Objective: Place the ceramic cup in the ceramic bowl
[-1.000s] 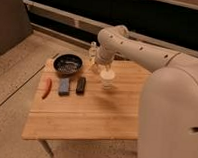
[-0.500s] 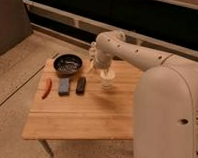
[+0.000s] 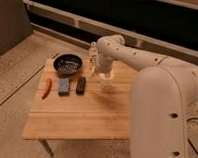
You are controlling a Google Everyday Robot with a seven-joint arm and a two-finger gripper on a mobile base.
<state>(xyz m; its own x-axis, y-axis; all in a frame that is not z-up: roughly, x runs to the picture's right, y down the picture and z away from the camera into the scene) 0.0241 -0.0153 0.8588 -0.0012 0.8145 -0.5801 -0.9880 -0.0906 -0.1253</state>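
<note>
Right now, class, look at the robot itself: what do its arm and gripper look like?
The arm is cream-white: thick, smooth, rounded segments dotted with small dark round marks; no cables show on it. The gripper, above the table to the right of the ceramic bowl, is equally pale and slimmer than the arm.

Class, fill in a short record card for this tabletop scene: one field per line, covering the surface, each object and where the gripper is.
surface: wooden table
ceramic bowl: black, back left of the table, no cup in it
ceramic cup: pale, on the table right of the bowl
gripper: right over the ceramic cup
bottle: clear, upright, between bowl and arm
blue block: in front of the bowl
dark block: beside the blue block, on its right
red pepper: near the left edge
task status: cup not yet in the bowl
</note>
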